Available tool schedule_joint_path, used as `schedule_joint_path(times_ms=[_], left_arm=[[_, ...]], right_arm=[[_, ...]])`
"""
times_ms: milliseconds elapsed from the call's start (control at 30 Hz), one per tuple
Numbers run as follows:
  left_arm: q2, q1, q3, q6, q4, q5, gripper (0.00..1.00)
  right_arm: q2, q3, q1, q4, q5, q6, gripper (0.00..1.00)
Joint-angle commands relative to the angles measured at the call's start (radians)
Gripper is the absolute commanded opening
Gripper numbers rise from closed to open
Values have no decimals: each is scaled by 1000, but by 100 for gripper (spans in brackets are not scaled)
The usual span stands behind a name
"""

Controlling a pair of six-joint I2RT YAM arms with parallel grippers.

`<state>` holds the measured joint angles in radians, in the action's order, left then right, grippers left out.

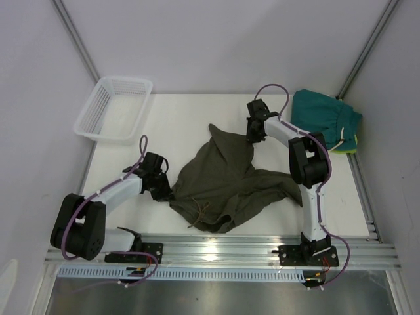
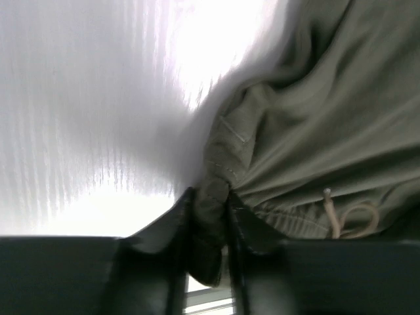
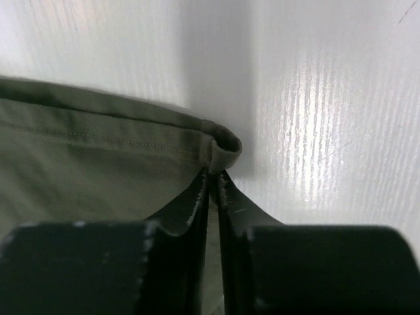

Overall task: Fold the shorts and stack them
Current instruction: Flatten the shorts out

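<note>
- One basket (image 1: 90, 117), white plastic mesh, stood at the far left corner of the white table (image 1: 184, 118), well apart from any cloth.
- One left gripper (image 1: 163, 188) sat low on the table at the left edge of the olive shorts (image 1: 223, 184). In the left wrist view (image 2: 209, 203) its fingers (image 2: 174, 226) were clenched on a bunched fold of the green cloth (image 2: 328, 131).
- One pair, the olive shorts, lay crumpled and unfolded across the middle of the table. One pointed part reached toward the far side.
- One drawstring (image 1: 200, 211) lay looped near the front edge of that pair. Its cord end showed just beside the held fold (image 2: 335, 213).
- One right gripper (image 1: 254, 134) was at the far tip of the olive shorts. In the right wrist view (image 3: 215, 177) it was pinched on a hemmed corner of the cloth (image 3: 98, 164), and the hem curled over at the fingertips.
- One pair, the teal shorts (image 1: 321, 118), lay folded at the far right corner of the table. It was partly hidden behind the right arm and apart from the olive pair.
</note>
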<state>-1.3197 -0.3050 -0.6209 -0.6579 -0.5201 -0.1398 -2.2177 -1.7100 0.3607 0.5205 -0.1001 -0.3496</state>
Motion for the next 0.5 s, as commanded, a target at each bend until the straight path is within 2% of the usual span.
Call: schedule_joint_path(times_ms=[0,67,267,467], left_arm=[[5,7,26,20,-9,-24,12],[-22,7,7,4,-6,-30,1],[-64,32,-52,-17,12,-72,1],[-105,76,-79,-8,31,-104,1]], right_arm=[[-39,-37,-3,32,-6,-6,9],[-39,-37,-26,33,-9,-31,0],[1,1,-147,52,3,-121,0],[19,30,-204,67,8,-155,0]])
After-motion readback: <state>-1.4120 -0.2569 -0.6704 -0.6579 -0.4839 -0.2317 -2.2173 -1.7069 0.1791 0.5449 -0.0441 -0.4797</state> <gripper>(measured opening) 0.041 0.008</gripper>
